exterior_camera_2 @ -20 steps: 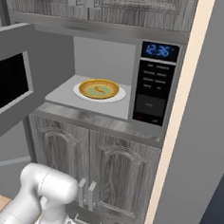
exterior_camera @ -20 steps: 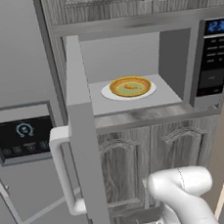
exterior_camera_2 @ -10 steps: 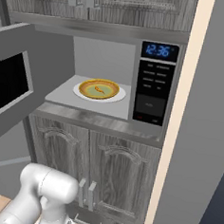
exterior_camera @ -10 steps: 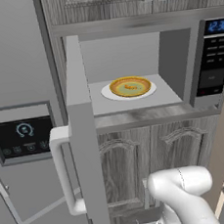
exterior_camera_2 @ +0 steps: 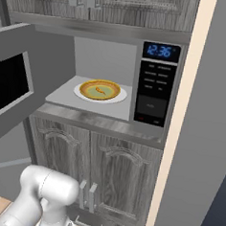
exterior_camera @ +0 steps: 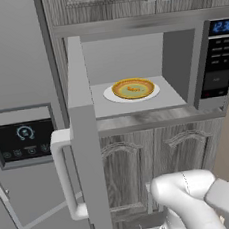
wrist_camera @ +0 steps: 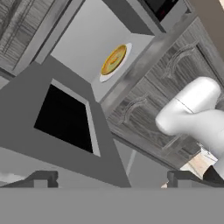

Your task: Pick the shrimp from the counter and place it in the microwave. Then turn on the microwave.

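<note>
Your pincer (wrist_camera: 111,179) sits low, its two dark tips spread wide apart at the bottom of the hand view with nothing between them. Right ahead of it you've got the microwave door (wrist_camera: 61,127), swung open, black window facing the camera, and the view is rolled so everything leans.

Past the door's edge, there's the open cavity of the microwave (exterior_camera_2: 87,101). A yellow bowl (exterior_camera_2: 100,90) rests on a white plate (exterior_camera_2: 118,97) on the cavity floor, and look inside it: the shrimp (exterior_camera_2: 101,90), a tiny orange curl, lies in the bowl. From the left base view it's a small orange mark in the bowl's middle.

To the right of the cavity, the black keypad (exterior_camera_2: 155,92) with a blue display above it. Under the microwave, grey wood-grain cabinet doors (exterior_camera_2: 121,180). Off to the left, a grey panel with a black dial screen (exterior_camera: 21,139), just behind the door's pale bar handle (exterior_camera: 65,175).
</note>
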